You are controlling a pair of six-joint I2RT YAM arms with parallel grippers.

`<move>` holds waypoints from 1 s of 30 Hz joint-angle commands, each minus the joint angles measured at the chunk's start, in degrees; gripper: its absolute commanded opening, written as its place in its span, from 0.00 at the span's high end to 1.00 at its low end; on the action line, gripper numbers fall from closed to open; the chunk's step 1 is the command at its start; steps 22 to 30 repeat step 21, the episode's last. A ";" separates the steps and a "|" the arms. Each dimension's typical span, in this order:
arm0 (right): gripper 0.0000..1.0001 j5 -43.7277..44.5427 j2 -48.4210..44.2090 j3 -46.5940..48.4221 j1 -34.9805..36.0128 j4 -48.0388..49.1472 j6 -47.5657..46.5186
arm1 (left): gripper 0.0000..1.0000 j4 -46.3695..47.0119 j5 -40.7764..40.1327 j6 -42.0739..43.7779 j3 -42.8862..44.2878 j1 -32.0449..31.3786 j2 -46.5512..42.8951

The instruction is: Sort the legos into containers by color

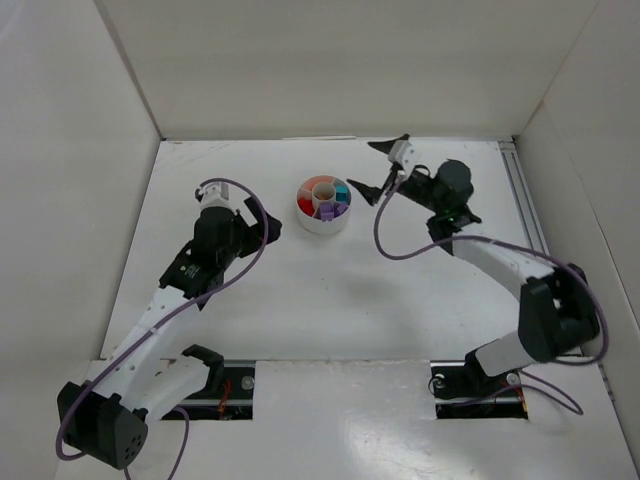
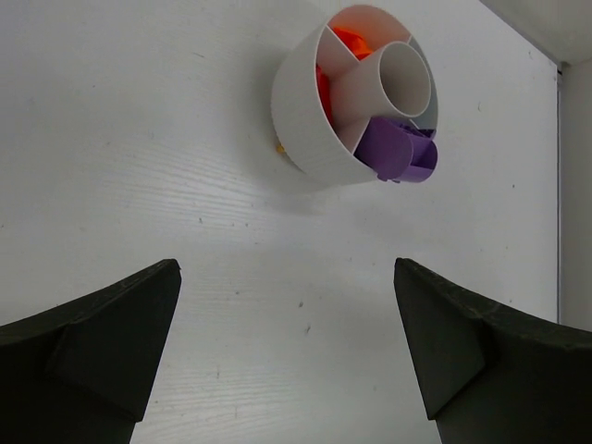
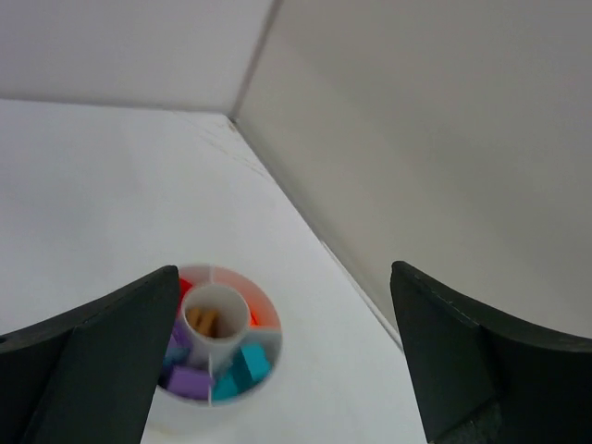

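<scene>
The white round dish [image 1: 322, 228] stands at the middle back of the table, with legos in its wedge compartments: red [image 1: 306, 204], orange [image 1: 322, 184], teal [image 1: 342, 190] and purple [image 1: 330, 210]. My left gripper [image 1: 268, 227] is open and empty, just left of the dish. In the left wrist view the gripper [image 2: 287, 270] faces the dish [image 2: 296, 120], showing purple bricks [image 2: 402, 153] and red ones [image 2: 324, 92]. My right gripper [image 1: 378, 172] is open and empty, raised right of the dish. Its wrist view, with the gripper [image 3: 282, 273] to the right of the dish [image 3: 274, 344], shows brown pieces [image 3: 205, 321] in the central well and teal bricks [image 3: 242, 365].
White walls enclose the table on the left, back and right. A metal rail [image 1: 522, 200] runs along the right edge. A tiny orange speck [image 2: 277, 145] lies on the table against the dish's outer wall.
</scene>
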 commanded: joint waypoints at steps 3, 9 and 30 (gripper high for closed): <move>0.00 24.49 -18.50 -7.59 -3.16 -32.90 -3.53 | 0.01 -5.41 -6.40 -4.07 4.26 0.94 0.15; 0.00 53.16 -35.03 -8.99 -2.54 -65.10 -2.92 | 0.01 -6.03 -8.59 -6.28 1.63 1.56 0.15; 0.00 56.37 -45.07 -13.13 -2.54 -73.30 -3.45 | 0.01 -8.49 -11.14 -7.42 1.10 2.09 -5.37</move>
